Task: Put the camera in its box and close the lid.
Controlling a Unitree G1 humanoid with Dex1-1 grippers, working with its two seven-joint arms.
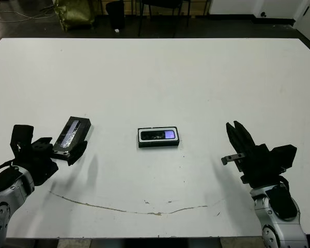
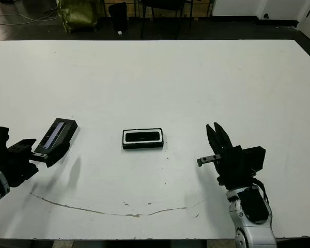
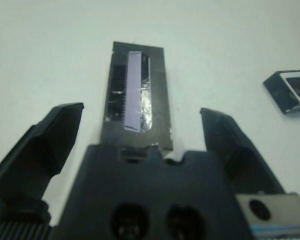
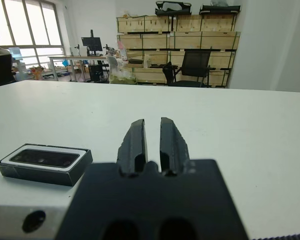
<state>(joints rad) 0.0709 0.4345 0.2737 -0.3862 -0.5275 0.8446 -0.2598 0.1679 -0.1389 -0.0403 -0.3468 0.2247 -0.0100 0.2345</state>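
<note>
You had the camera (image 1: 158, 135) lying in the box (image 1: 158, 138) at mid-table. The left gripper (image 3: 140, 135) was spread wide around the lid (image 1: 72, 134), maybe touching it. The right gripper (image 4: 152, 140) was nearly closed, empty.

The table (image 1: 196, 77) is white, marked by a thin brownish scratch line (image 1: 129, 209). The box (image 1: 158, 137) is black with a white inner rim, and the black camera (image 1: 159, 135) in it shows a glossy bluish-purple patch. The lid (image 1: 72, 133), between the black left gripper (image 3: 140, 145) fingers, is black with a silvery-lilac printed strip. The right gripper (image 1: 236, 135) is black.
</note>
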